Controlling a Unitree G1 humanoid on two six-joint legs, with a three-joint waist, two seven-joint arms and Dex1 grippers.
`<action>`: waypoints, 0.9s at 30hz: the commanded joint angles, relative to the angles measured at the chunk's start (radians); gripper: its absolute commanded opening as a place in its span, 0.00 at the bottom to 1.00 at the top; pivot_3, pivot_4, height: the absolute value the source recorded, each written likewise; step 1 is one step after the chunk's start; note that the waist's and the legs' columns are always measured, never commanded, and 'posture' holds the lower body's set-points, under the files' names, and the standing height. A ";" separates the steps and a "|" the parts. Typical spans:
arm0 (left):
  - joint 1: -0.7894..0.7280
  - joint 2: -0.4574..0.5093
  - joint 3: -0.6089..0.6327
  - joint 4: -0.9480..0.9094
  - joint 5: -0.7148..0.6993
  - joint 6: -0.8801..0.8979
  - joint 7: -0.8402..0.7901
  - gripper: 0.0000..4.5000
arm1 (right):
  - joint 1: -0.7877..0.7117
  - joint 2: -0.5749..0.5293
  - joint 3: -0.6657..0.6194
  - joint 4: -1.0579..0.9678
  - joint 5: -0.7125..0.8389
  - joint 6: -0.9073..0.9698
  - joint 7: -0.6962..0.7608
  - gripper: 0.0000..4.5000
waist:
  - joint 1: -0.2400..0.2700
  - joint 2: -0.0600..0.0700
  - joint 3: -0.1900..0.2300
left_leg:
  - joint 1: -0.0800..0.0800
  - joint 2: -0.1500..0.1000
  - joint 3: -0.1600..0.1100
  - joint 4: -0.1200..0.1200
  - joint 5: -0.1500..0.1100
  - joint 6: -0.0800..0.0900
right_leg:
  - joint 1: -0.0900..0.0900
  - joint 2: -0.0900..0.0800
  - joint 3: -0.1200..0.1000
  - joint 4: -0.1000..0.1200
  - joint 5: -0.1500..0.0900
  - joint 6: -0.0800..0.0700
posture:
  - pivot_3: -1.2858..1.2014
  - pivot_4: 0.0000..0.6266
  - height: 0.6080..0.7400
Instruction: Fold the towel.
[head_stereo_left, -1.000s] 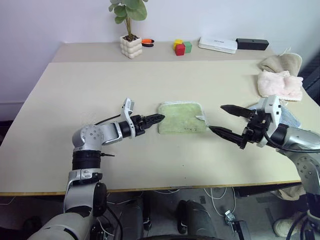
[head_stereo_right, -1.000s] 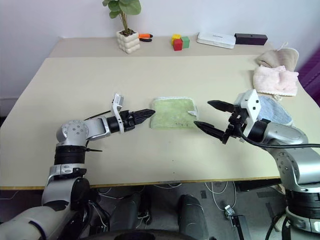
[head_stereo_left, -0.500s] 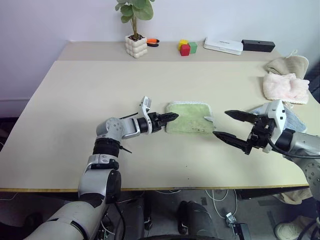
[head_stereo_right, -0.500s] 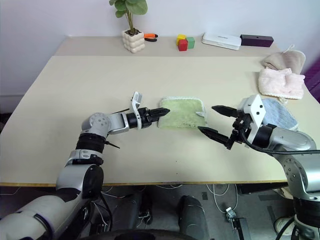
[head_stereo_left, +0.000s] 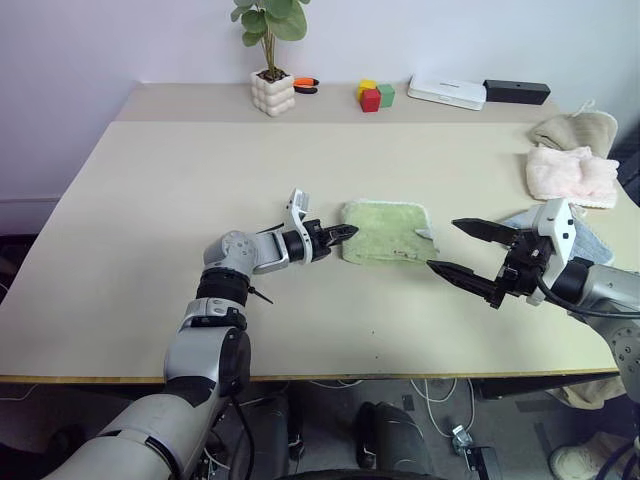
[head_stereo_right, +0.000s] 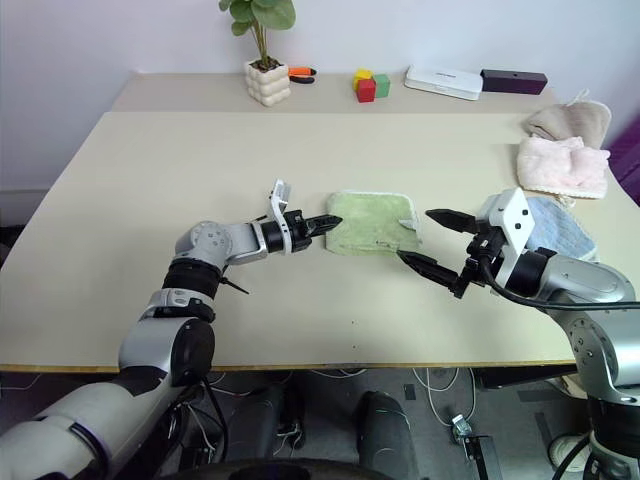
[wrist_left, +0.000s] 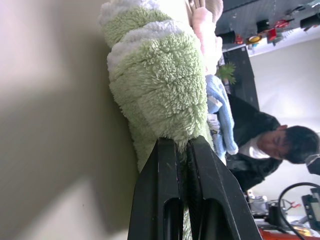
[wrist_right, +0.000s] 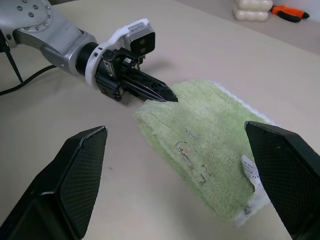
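One gripper, the left gripper (head_stereo_left: 345, 234), has closed on the towel's (head_stereo_left: 388, 231) edge.

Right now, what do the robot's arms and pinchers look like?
Both arms are shiny silver metal with black joint rings. The left tool and the right tool each have two pointy black fingers, with a white block on the wrist behind them. A thin black cable loops beside the left arm.

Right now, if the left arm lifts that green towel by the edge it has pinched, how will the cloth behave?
Probably floppy: the towel is soft terry lying folded in layers, so the free layers would likely sag and unfold. It looks light. The left gripper has its jaws shut on one edge only, so the thick pile might slip out.
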 joint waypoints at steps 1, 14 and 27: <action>0.020 0.094 0.064 -0.022 0.046 -0.166 0.043 0.01 | -0.018 -0.010 -0.002 0.002 -0.012 -0.023 0.007 1.00 | -0.013 -0.001 0.000 | 0.000 0.000 0.000 0.000 0.000 0.000 | -0.001 0.000 0.000 0.000 0.000 0.000 | 0.52 0.24 1.00; 0.255 0.171 0.429 -0.364 -0.011 -0.533 0.418 0.01 | -0.123 -0.009 0.079 0.106 -0.055 -0.058 0.078 1.00 | -0.046 -0.006 0.005 | -0.004 0.002 0.000 -0.002 0.001 -0.001 | -0.002 0.003 0.002 0.001 0.001 0.001 | 0.52 0.24 1.00; 0.470 -0.026 0.468 -0.710 -0.154 -0.573 0.706 0.01 | -0.222 -0.011 0.138 0.217 -0.101 -0.107 0.148 1.00 | -0.021 -0.008 0.005 | -0.004 0.000 0.001 0.000 0.000 0.000 | -0.001 0.002 0.002 0.001 0.001 0.001 | 0.52 0.24 1.00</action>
